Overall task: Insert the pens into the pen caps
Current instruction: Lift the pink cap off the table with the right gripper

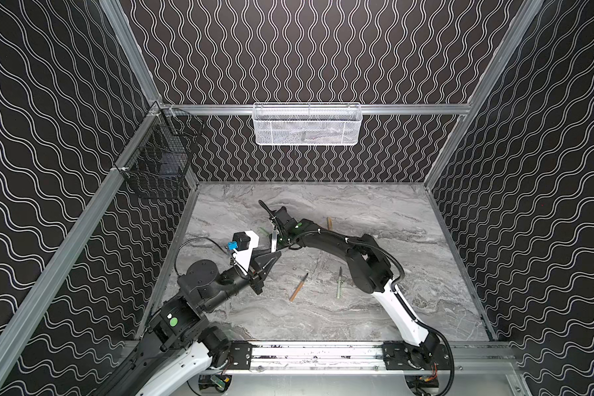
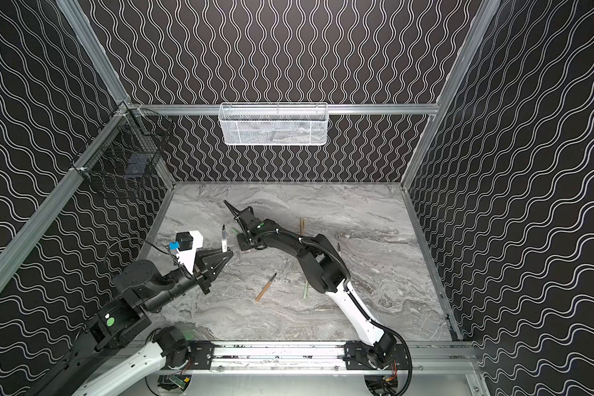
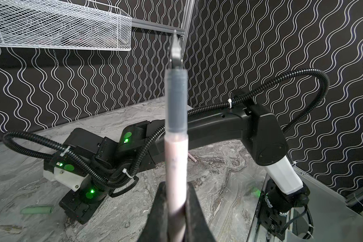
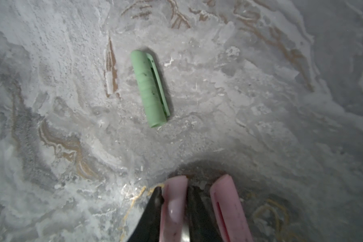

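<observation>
Overhead, black walls [image 1: 323, 51] printed with white wavy lines close the cell on three sides, edged by an aluminium frame [image 1: 408, 109]. Below them lies the grey marbled tabletop [image 1: 426, 223], whose veins show brown in the right wrist view. Two black-and-white arms rise from its 6 o'clock edge. The left arm [image 1: 203, 277] reaches toward 9 o'clock of the table's middle, and the right arm [image 1: 364, 255] stretches across to about 10 o'clock.

A white mesh basket [image 1: 307, 125] hangs on the frame at 12 o'clock; its contents cannot be made out through the mesh. A black wire basket [image 1: 158, 161] hangs on the frame at 10 o'clock with a dark bluish block [image 1: 170, 168] inside.

The left gripper [image 3: 175, 186] is clamped on a pink pen [image 3: 175, 150], which stands upright above the table with its dark tip up. The right gripper [image 4: 176, 188] points down at the table, its jaws pressed on either side of a pink cap [image 4: 174, 207]. A second pink cap [image 4: 228, 209] lies just beside it, and a green cap [image 4: 150, 88] lies near, toward 10 o'clock in both top views.

Near the table's middle, a tan-orange pen [image 1: 299, 287] lies flat at 7 o'clock and a pale green pen [image 1: 339, 283] at 5 o'clock. At 12 o'clock lies a tan-orange piece [image 1: 329, 223]; whether it is a pen or a cap I cannot tell.
</observation>
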Action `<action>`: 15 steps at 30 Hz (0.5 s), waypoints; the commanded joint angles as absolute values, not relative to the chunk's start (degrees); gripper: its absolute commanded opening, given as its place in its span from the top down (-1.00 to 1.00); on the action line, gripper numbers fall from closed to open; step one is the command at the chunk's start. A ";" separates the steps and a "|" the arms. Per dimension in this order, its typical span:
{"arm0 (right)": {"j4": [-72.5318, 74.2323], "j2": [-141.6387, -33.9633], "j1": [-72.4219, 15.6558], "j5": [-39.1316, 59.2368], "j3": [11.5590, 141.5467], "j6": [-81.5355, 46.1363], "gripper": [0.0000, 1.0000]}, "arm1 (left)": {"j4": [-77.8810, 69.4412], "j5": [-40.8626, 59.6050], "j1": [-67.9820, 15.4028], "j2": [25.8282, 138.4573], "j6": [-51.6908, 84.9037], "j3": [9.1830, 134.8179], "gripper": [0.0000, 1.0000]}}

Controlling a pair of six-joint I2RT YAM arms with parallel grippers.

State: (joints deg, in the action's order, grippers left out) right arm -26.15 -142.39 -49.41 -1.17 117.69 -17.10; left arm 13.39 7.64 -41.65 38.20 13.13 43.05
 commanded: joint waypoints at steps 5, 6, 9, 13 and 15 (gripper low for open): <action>-29.29 -141.92 -50.18 -2.21 117.12 -16.34 0.72 | 11.94 7.82 -41.58 38.17 11.96 43.23 1.00; -28.95 -141.46 -50.30 -1.66 116.68 -16.48 0.72 | 12.02 7.83 -41.57 38.24 11.95 43.23 1.00; -26.86 -139.26 -50.32 -0.79 114.11 -17.33 0.74 | 11.95 7.70 -41.57 38.14 11.95 43.18 1.00; -24.20 -135.71 -50.36 0.10 110.29 -18.04 0.78 | 12.13 7.60 -41.62 38.21 11.86 43.29 1.00; -23.05 -133.90 -50.34 0.14 107.97 -18.35 0.79 | 12.04 7.67 -41.57 38.38 11.71 43.26 1.00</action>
State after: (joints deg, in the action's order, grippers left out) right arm -25.56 -136.40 -50.30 -0.54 109.80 -17.02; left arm 13.43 7.62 -41.65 38.15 13.08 43.05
